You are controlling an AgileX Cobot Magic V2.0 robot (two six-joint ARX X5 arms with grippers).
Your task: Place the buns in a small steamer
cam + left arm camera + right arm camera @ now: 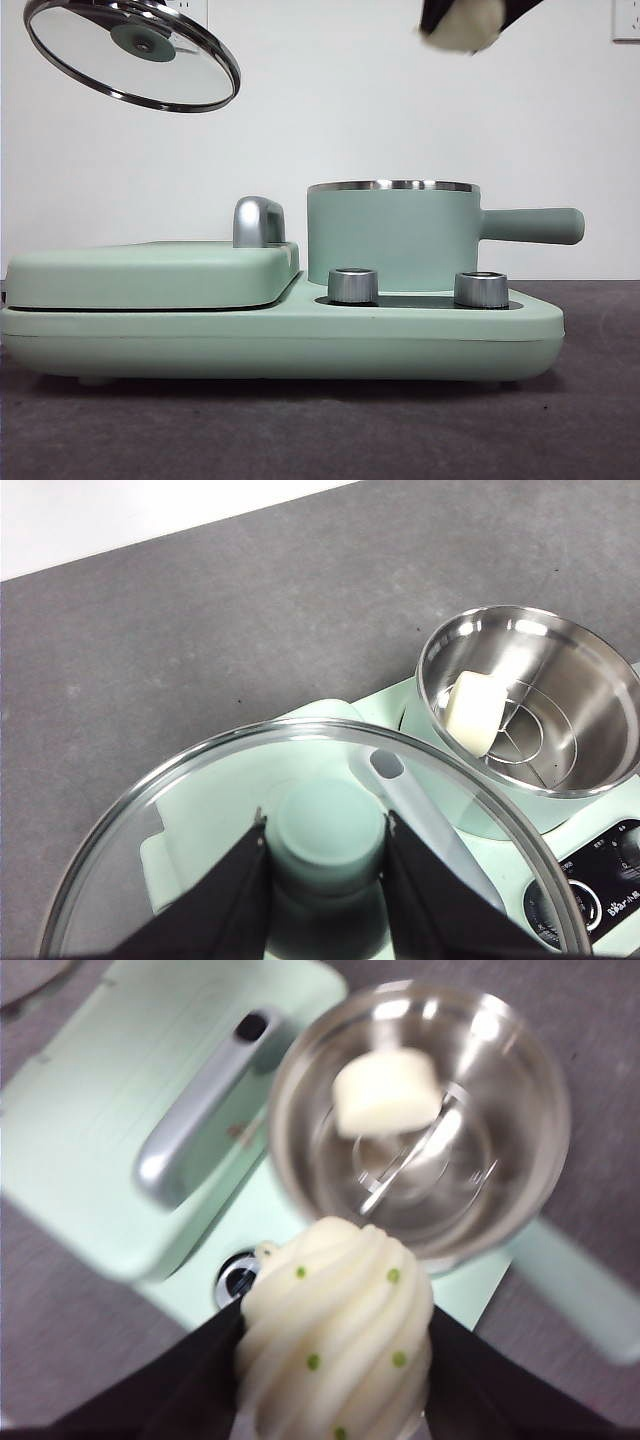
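The small steamer [392, 236] stands uncovered on the right of the mint-green cooker, its long handle [530, 225] pointing right. A smooth oblong bun [474, 712] lies inside it on a wire rack [387, 1089]. My right gripper [335, 1360] is shut on the ridged bun with green dots [335, 1335] and hangs high above the steamer, seen at the top edge of the front view [465, 25]. My left gripper [327, 855] is shut on the green knob of the glass lid [330, 830], holding the lid [135, 55] tilted high at upper left.
The flat lidded griddle plate [150, 272] with its silver handle [258, 220] fills the cooker's left half. Two steel knobs [352, 285] sit on the front panel below the steamer. Dark grey tabletop [320, 430] surrounds the cooker; a white wall stands behind.
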